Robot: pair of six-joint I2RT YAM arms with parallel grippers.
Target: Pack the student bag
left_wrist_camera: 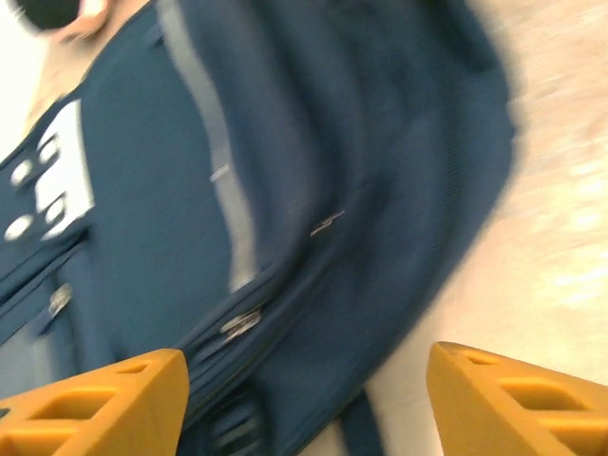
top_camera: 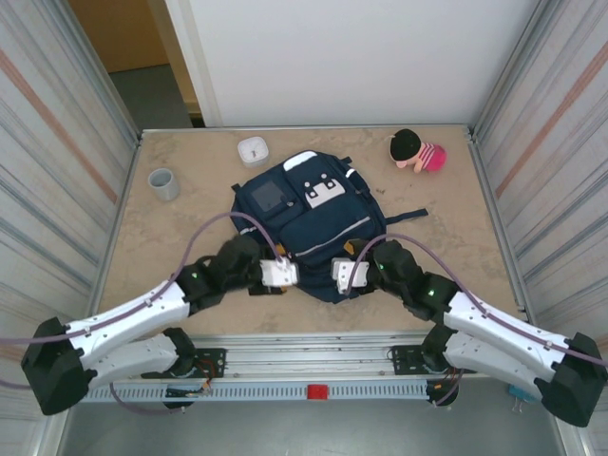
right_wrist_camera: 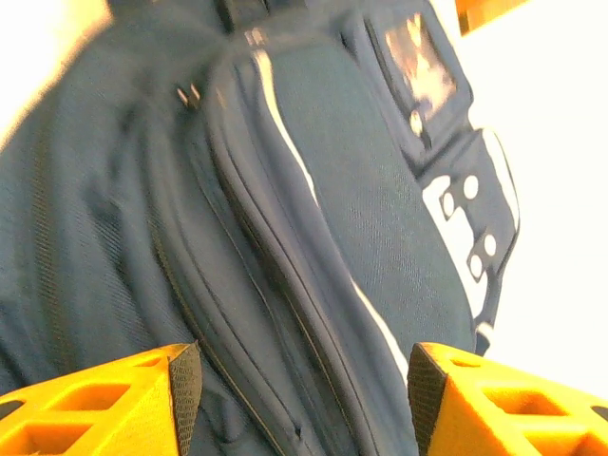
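Navy fabric: the student bag [top_camera: 309, 228] lies mid-table and looks closed. My left gripper [top_camera: 281, 274] and right gripper [top_camera: 344, 275] hover at its 6 o'clock edge, jaws apart, holding nothing. The doll [top_camera: 418, 150] at 1 o'clock is unpacked; I judge the packing barely begun.

The student bag [left_wrist_camera: 285, 190] fills most of the frame. It is blurred, and its navy fabric runs from the upper left down to the bottom middle. A white stripe [left_wrist_camera: 214, 161] crosses it on a slant, and the white buckle patch [left_wrist_camera: 62, 176] sits at the left edge. Metal zipper pulls [left_wrist_camera: 328, 223] glint near the centre. Tan table [left_wrist_camera: 560, 218] shows on the right. The left gripper [left_wrist_camera: 304, 404] has its orange fingers [left_wrist_camera: 104, 404] spread wide at the bottom corners, with bag and table between them.
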